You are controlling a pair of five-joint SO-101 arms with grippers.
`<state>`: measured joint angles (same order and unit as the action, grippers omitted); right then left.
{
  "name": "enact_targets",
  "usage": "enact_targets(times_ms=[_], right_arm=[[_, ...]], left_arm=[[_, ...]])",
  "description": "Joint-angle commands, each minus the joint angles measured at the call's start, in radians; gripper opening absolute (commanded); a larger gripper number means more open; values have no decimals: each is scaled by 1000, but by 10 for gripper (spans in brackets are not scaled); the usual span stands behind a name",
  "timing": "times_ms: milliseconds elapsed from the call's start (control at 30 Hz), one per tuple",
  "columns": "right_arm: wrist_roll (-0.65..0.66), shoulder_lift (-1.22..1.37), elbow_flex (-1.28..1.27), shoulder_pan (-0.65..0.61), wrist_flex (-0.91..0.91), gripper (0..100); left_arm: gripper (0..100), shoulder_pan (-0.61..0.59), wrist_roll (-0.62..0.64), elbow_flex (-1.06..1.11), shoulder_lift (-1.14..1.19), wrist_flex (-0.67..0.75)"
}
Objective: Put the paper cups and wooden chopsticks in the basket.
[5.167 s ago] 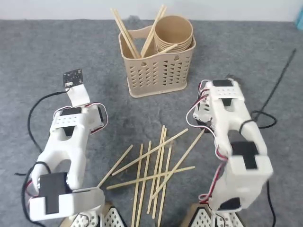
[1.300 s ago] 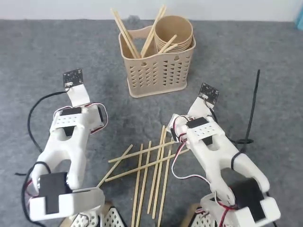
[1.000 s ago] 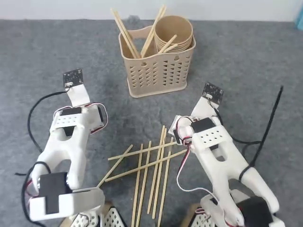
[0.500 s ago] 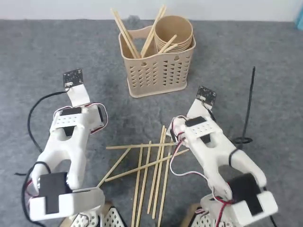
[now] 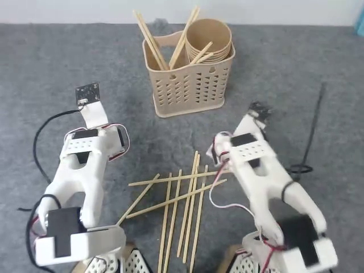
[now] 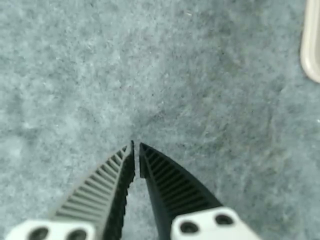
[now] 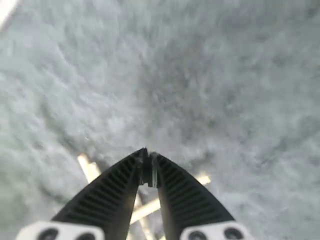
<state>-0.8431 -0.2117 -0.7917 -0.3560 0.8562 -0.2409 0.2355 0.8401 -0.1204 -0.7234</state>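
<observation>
A beige basket (image 5: 190, 85) stands at the back with stacked paper cups (image 5: 209, 37) and several wooden chopsticks (image 5: 151, 40) in it. Several loose chopsticks (image 5: 187, 199) lie fanned on the grey carpet between the arms. The right arm (image 5: 250, 153) hangs over their right ends. My right gripper (image 7: 148, 170) is shut, its tips down at the carpet with chopstick pieces (image 7: 202, 178) under them; whether it pinches one I cannot tell. The left arm (image 5: 85, 153) is left of the pile. My left gripper (image 6: 136, 147) is shut over bare carpet, with the basket's corner (image 6: 312, 50) to one side.
A black cable (image 5: 310, 142) loops up beside the right arm. Another cable (image 5: 37, 148) curls on the carpet left of the left arm. A pale wall edge runs behind the basket. Open carpet lies on both sides of the basket.
The right arm moved left over the loose chopsticks, and its wrist turned. One crosswise chopstick shifted and tilted. The left arm stayed still.
</observation>
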Motion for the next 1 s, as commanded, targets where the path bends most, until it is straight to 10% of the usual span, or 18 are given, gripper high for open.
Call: enact_targets(times_ms=[0, 267, 500, 967], right_arm=[[34, -162, 31, 45, 74, 8], [75, -252, -14, -65, 111, 17], [71, -119, -127, -294, -111, 236], [29, -59, -109, -245, -151, 177]], left_arm=[[13, -5, 5, -42, -5, 0], [13, -5, 5, -42, -5, 0], [13, -6, 9, -42, -5, 0], [13, -6, 8, -42, -5, 0]])
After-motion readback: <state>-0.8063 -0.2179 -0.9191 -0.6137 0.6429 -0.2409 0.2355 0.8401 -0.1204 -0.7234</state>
